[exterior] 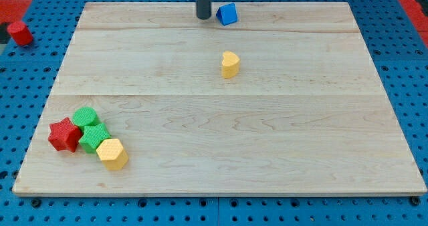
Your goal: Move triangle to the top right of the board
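Note:
A blue triangle block [228, 14] sits near the top edge of the wooden board [301, 119], a little right of the middle. My tip [203, 17] is just to the view's left of the blue triangle, close beside it; I cannot tell if they touch. A yellow half-round block [230, 64] stands below them, near the board's centre.
A cluster sits at the board's bottom left: a red star [64, 134], a green round block [85, 117], a green block [93, 137] and a yellow hexagon [112, 153]. A red block [20, 33] lies off the board at the upper left.

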Controlling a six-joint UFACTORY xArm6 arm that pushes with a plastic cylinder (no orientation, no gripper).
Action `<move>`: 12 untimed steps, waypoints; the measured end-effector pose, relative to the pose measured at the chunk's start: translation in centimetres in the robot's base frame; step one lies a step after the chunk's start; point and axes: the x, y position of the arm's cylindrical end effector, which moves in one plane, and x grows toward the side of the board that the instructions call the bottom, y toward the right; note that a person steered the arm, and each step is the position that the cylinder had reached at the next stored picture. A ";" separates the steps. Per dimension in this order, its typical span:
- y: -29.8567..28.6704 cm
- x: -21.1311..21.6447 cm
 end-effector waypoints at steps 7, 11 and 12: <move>3.4 -0.3; -16.7 5.4; -16.6 8.8</move>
